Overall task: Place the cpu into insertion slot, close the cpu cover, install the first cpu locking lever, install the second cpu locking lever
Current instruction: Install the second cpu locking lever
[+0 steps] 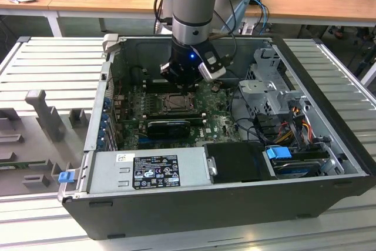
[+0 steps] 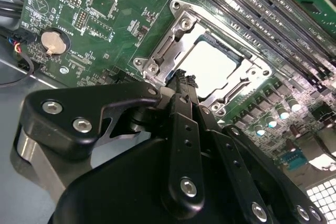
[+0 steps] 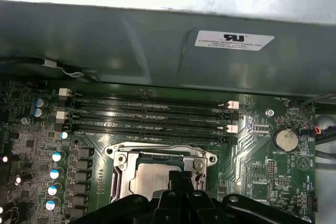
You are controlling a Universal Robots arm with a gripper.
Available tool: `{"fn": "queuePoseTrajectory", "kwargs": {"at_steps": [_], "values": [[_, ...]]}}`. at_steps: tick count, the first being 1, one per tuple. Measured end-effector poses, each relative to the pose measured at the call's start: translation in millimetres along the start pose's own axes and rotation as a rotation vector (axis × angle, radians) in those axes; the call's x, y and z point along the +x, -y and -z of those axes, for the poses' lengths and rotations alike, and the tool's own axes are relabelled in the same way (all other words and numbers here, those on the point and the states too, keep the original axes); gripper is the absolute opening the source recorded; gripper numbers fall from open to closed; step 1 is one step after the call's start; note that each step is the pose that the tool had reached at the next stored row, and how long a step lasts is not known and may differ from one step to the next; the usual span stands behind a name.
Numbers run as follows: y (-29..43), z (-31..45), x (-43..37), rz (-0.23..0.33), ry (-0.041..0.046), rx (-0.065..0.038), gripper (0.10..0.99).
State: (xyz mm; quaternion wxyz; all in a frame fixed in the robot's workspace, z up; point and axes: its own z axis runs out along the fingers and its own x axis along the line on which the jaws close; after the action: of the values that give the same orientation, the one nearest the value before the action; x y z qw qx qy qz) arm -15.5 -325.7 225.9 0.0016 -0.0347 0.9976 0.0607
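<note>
Inside the open computer case, the insertion slot [image 1: 176, 103] sits on the green board, right under my gripper [image 1: 183, 79]. In both wrist views the cpu [image 2: 210, 66] [image 3: 147, 181] lies in the slot, its pale top showing through the cut-out. The silver cpu cover [image 2: 169, 45] [image 3: 122, 162] lies flat around it. My gripper [image 2: 184, 81] [image 3: 178, 177] is shut, its black fingertips together at the socket's edge. I see nothing held between them. Its fingers hide the socket's near rim, so I cannot tell how the locking levers stand.
Long black memory slots [image 3: 152, 114] run beside the socket, with the grey case wall [image 3: 157, 51] behind them. A coin battery [image 2: 51, 41] sits on the board. A black graphics card [image 1: 169, 126], the power supply [image 1: 147, 171], a drive cage [image 1: 270, 86] and cables crowd the case.
</note>
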Motion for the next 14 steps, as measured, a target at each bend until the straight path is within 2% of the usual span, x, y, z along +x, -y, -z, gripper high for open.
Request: {"fn": "queuePoseTrajectory", "kwargs": {"at_steps": [9,14], "values": [[5.8,0.7,0.3,0.000,0.0000,0.000,0.106],[6.3,3.6,0.4,0.000,0.0000,0.000,0.106]]}}
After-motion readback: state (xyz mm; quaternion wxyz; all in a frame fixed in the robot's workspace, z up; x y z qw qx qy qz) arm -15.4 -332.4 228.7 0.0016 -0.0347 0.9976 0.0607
